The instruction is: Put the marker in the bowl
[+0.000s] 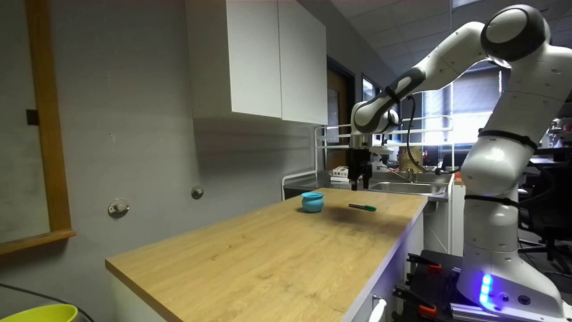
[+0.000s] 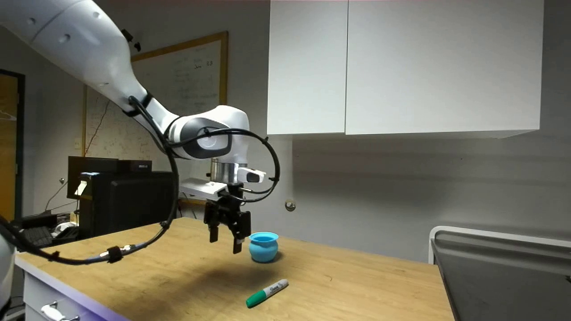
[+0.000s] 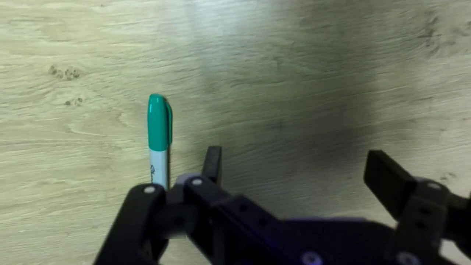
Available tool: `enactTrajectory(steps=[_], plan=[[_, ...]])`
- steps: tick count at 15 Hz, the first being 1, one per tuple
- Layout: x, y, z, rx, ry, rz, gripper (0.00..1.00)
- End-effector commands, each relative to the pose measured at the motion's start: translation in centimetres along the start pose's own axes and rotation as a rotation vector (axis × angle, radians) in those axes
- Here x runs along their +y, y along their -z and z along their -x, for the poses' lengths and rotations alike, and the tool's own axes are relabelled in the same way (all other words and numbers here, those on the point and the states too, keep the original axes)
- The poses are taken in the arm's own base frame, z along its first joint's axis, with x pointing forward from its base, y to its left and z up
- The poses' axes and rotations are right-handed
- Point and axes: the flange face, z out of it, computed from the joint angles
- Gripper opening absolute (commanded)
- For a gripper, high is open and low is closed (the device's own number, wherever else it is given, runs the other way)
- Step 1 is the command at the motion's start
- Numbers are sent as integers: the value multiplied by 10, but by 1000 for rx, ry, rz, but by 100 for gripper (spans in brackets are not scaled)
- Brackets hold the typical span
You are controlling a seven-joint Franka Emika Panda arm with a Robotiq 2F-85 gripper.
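Jaws spread wide, the Robotiq gripper (image 2: 225, 240) hangs above the wood-grain countertop (image 2: 357, 285), near the squat teal-blue bowl (image 2: 263, 248). The green-capped Sharpie marker (image 2: 267, 293) lies on the countertop, near the bowl but apart from it. White wall cabinets (image 2: 441, 67) hang higher than the bowl, and in an exterior view a metal sink (image 1: 404, 188) sits beyond it.

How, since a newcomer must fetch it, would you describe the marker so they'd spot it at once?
Find the wooden countertop below the white wall cabinet. On it stands a squat blue bowl, with the marker lying nearby, not touching it. Unlike that round bowl, the marker is a slim stick with a green cap and a pale barrel.
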Motion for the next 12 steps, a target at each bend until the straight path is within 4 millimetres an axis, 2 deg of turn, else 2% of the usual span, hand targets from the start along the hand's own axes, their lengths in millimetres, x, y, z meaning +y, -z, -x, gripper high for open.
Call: enactTrajectory(steps=[1, 3, 7, 10, 12], plan=[[25, -19, -45, -35, 29, 31, 100], [36, -26, -62, -51, 44, 61, 100], [74, -38, -89, -85, 44, 127, 100], [103, -52, -95, -104, 11, 116, 100], [113, -62, -94, -118, 4, 91, 100]])
